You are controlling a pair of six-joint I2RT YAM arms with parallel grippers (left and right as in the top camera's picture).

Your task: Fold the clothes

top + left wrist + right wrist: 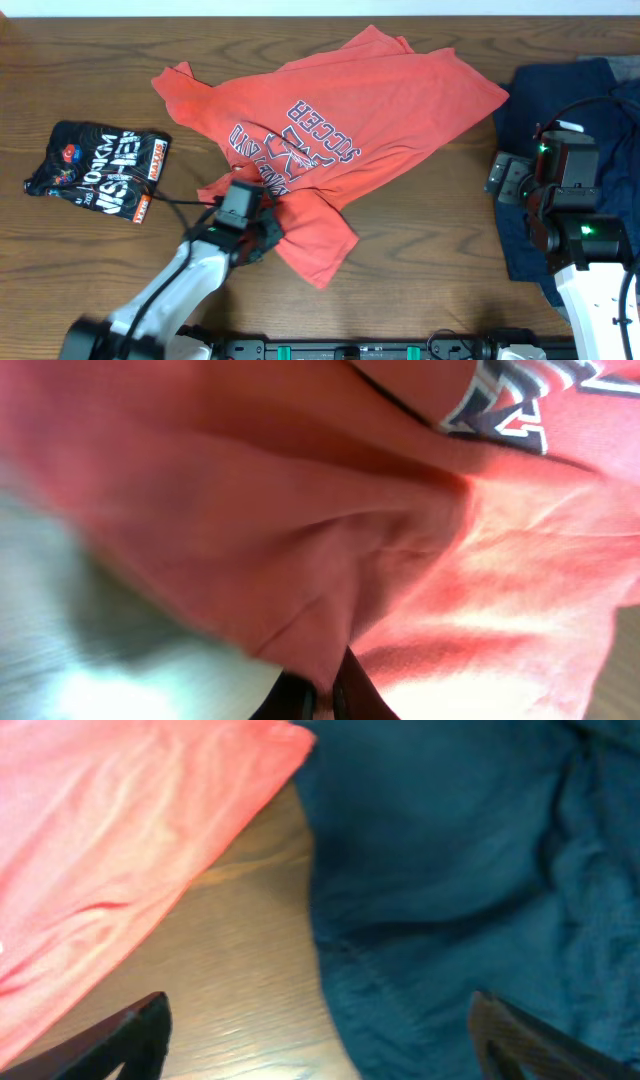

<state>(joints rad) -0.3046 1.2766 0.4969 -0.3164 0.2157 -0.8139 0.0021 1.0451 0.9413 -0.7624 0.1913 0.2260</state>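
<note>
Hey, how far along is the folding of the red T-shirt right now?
Done: nothing visible; the red T-shirt lies rumpled, lettering up. In hand: the left fingers are shut on fabric at its near edge; the right fingers hang open over the edge of the navy garment beside it, holding nothing. Left: flattening and every fold.

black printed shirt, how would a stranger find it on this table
Start at the big coral-red T-shirt spread across the wooden table. To its left lies a small crumpled black shirt, the only garment with white and orange print.
</note>
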